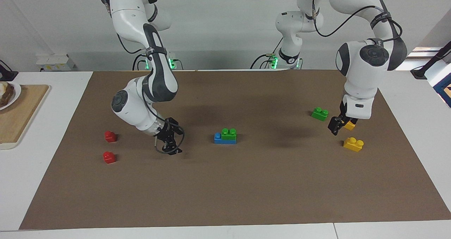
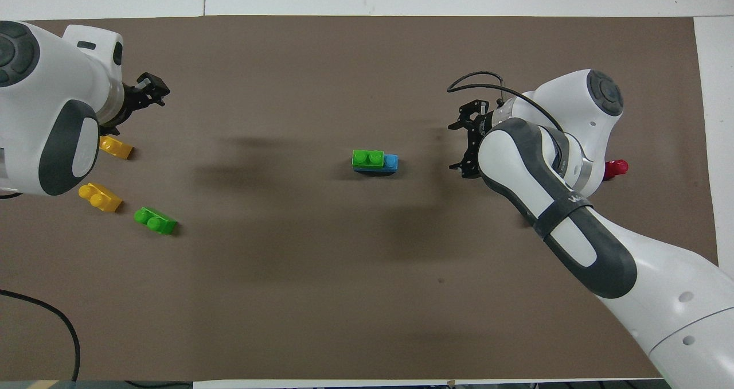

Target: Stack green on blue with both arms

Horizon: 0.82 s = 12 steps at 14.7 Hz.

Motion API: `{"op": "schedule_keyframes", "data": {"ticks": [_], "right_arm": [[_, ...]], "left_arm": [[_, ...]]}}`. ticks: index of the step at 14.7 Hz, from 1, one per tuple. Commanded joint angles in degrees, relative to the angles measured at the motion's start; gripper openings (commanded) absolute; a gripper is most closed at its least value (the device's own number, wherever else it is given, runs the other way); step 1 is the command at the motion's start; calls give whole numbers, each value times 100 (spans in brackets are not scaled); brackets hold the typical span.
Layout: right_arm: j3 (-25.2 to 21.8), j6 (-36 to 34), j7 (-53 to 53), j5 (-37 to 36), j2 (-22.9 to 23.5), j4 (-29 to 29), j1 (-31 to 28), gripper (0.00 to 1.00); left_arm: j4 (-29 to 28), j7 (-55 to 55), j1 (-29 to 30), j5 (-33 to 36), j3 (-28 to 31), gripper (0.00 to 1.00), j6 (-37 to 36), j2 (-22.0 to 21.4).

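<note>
We saw the bench (image 1: 246,182), under its brown mat, carrying one finished-looking pair at its middle: a green brick (image 1: 229,133) sat on a blue brick (image 1: 225,139), covering two studs and leaving one blue stud bare at the end toward the right arm. The right arm reached low over the mat, and the right tool (image 1: 170,144) hung between that stack and the two red bricks (image 1: 110,136), its fingers spread wide with nothing between them. The left tool (image 1: 337,125) hovered at the left arm's end of the bench, jaws fully apart and empty, high over one yellow brick (image 1: 350,125), with a second yellow brick (image 1: 353,144) just beside. The loose green brick (image 1: 320,114) lay near it, a little nearer to the robots. We saw no second blue brick. We judged the placing done and the release too: the open right tool was already away from the stack.
</note>
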Motion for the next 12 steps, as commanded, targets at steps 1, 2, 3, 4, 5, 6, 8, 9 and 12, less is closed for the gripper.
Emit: {"op": "schedule_keyframes", "data": {"ticks": [1,2,3,4,5,6,8,9,12], "right_arm": [[41,-271,-474,133,-117,-16,-264,91],[41,-271,-561,124,-117,-16,-299,91],[41,-289,-649,115,-117,-16,-343,91],[32,-367,-755,97,-117,-16,-422,91],[32,-455,-930,97,-117,27,-518,91],[15,-552,-1071,88,-117,63,-606,92],[6,-763,-1221,-147,-161,220,-756,93],[6,-877,-1265,-384,-179,317,-826,93],[-3,-1255,-1808,-981,-485,537,-906,94]], "left_arm": [[-116,998,209,-38,-82,100,-401,-326],[-125,1192,209,-221,-74,100,-542,-440],[-125,1351,209,-406,-65,100,-691,-598],[-142,1430,209,-512,-65,100,-875,-756],[-151,1431,209,-592,-65,100,-1025,-879],[-169,1431,192,-653,-65,100,-1148,-1002],[-221,1484,148,-680,-65,100,-1333,-1196],[-282,1667,148,-680,-65,100,-1378,-1275],[-353,2248,209,-838,-56,100,-1448,-1442]]}}
